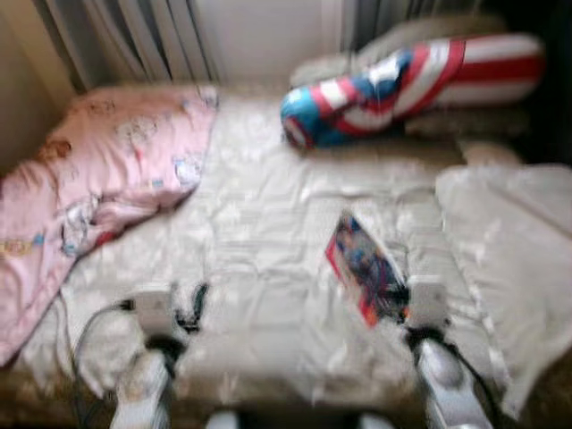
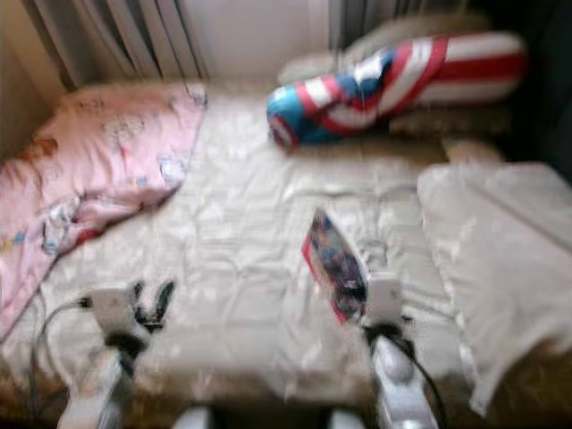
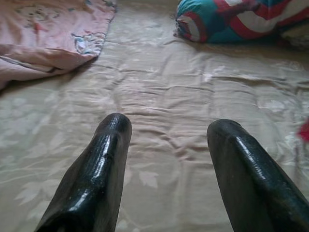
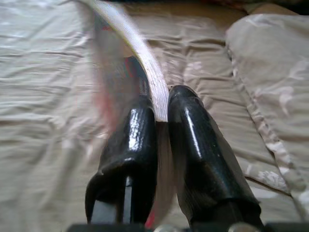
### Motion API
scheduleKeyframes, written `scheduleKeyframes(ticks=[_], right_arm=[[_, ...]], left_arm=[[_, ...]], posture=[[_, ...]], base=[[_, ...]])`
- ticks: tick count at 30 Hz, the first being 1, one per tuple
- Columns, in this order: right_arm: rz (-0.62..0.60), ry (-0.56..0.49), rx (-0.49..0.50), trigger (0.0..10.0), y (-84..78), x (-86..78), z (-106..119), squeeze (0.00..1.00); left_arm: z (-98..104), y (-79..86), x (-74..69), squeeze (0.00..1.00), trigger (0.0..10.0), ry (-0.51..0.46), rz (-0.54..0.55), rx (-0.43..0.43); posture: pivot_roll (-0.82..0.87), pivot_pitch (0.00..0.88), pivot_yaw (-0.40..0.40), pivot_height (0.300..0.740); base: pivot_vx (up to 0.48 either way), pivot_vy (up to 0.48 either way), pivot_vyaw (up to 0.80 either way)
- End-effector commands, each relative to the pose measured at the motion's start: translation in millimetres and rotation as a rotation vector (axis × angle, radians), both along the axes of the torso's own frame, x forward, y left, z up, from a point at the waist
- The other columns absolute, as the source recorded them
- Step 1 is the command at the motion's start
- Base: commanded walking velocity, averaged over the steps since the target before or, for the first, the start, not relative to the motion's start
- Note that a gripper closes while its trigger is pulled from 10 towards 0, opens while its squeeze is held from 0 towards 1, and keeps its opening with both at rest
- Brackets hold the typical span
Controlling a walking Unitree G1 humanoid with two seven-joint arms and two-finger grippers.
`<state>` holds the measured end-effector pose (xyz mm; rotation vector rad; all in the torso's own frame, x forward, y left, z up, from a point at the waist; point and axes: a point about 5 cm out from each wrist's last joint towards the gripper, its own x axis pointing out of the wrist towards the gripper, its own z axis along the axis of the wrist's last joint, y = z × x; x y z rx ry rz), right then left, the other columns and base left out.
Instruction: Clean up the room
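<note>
A thin book (image 1: pixel 366 268) with a red and blue cover is held tilted above the cream bedsheet (image 1: pixel 259 223). My right gripper (image 4: pixel 161 113) is shut on its lower corner, and the pages (image 4: pixel 137 48) curve away from the fingers. My left gripper (image 3: pixel 166 133) is open over the bare sheet near the bed's front left, nothing between its fingers (image 3: pixel 104 159). The head views are blurred.
A pink patterned quilt (image 1: pixel 98 170) lies bunched at the bed's left. A red, white and blue bolster (image 1: pixel 402 85) rests at the far edge by the curtains. A cream pillow (image 1: pixel 514 241) lies at the right.
</note>
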<state>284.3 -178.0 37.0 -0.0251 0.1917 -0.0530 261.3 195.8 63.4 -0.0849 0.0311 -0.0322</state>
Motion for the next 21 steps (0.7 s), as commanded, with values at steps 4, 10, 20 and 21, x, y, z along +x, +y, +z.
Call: scheduleKeyframes(ticks=[4,10,20,21], right_arm=[[-0.082,-0.001,0.135,10.0,-5.7,15.5,1.6,0.00],[-0.150,0.026,0.347,10.0,-17.9,33.5,4.5,0.00],[-0.214,0.035,0.581,10.0,-27.8,39.2,1.2,0.00],[-0.214,0.035,0.581,10.0,-27.8,39.2,1.2,0.00]], left_arm=[[-5.2,11.6,-12.4,0.00,10.0,0.047,0.019,0.025],[-2.7,17.1,-29.2,0.00,10.0,0.067,0.014,0.045],[-1.0,21.4,-50.4,0.00,10.0,0.113,0.019,0.061],[-1.0,21.4,-50.4,0.00,10.0,0.113,0.019,0.061]], posture=[[0.02,0.116,0.039,0.636],[0.07,0.182,0.054,0.636],[0.11,0.232,0.066,0.636],[0.11,0.232,0.066,0.636]], base=[[0.000,0.000,0.00],[0.000,0.000,0.00],[0.000,0.000,0.00],[0.000,0.000,0.00]])
